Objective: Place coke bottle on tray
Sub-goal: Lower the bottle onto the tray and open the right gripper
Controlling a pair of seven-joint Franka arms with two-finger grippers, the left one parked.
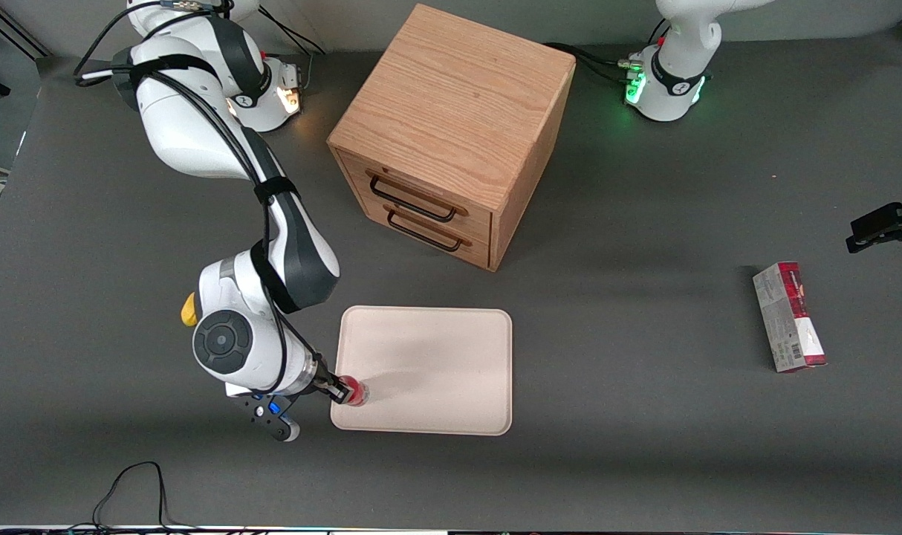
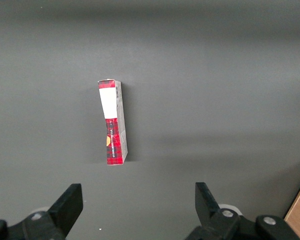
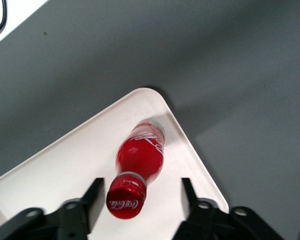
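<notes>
The coke bottle [image 1: 356, 391] [image 3: 140, 155] stands upright on the cream tray [image 1: 429, 371] [image 3: 65, 165], just inside the tray's corner that is nearest the front camera and toward the working arm's end. My right gripper [image 1: 343, 390] [image 3: 141, 186] hangs over it and is open. Its two fingers flank the red cap with a gap on each side, the cap sitting closer to one finger. The bottle's base rests on the tray floor close to the rim.
An oak drawer cabinet [image 1: 451, 134] stands farther from the front camera than the tray. A red-and-grey carton [image 1: 789, 316] [image 2: 113, 122] lies toward the parked arm's end. A yellow lump [image 1: 189, 310] shows beside my arm's wrist. A black cable [image 1: 135, 483] loops near the table's front edge.
</notes>
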